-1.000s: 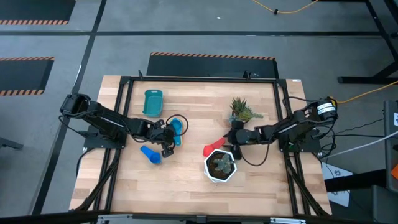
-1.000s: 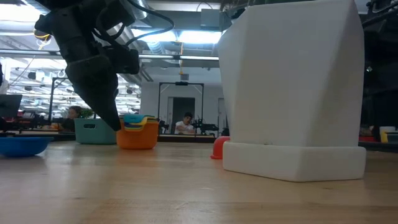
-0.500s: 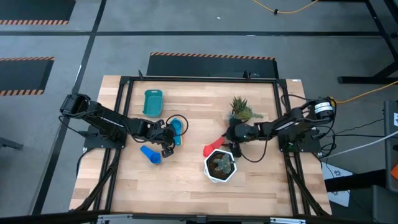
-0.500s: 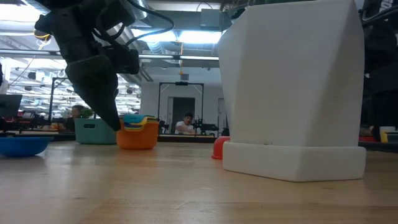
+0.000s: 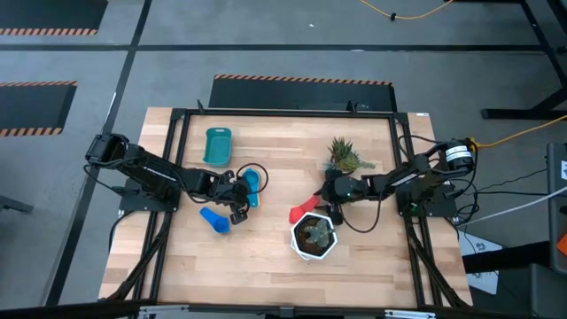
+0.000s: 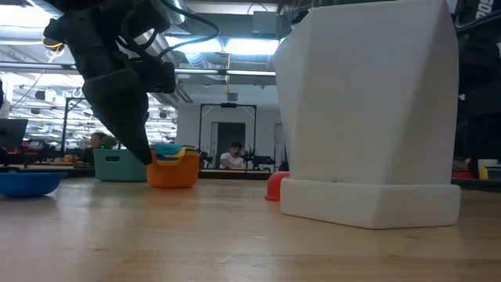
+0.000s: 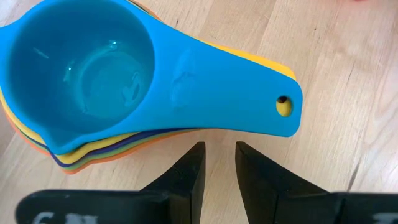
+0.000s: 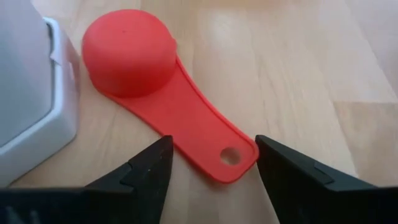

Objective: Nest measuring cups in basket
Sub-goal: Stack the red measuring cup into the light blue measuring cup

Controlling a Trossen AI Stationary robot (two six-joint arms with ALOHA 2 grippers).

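Note:
A nested stack of measuring cups (image 7: 93, 81) rests on the table, light blue on top and orange (image 6: 172, 174) at the bottom. My left gripper (image 7: 217, 165) sits just beside the stack's handles (image 5: 251, 184), its fingers a narrow gap apart, touching nothing. A blue cup (image 5: 213, 219) lies alone near it. The red cup (image 8: 130, 53) lies upside down on its rim beside the white pot. My right gripper (image 8: 212, 146) is open, with a finger on either side of the red handle's end (image 8: 230, 158), apart from it. The teal basket (image 5: 217, 146) stands toward the far edge.
The white hexagonal pot (image 5: 314, 235) stands close on the near side of the red cup (image 5: 306, 210) and fills the low view's right side (image 6: 368, 117). A small green plant (image 5: 345, 158) stands on the far side of my right gripper (image 5: 326, 198). Bare wood lies between stack and red cup.
My right gripper has moved a little toward the table's left, closing on the red cup's handle, still open. The left arm and all the cups have kept still.

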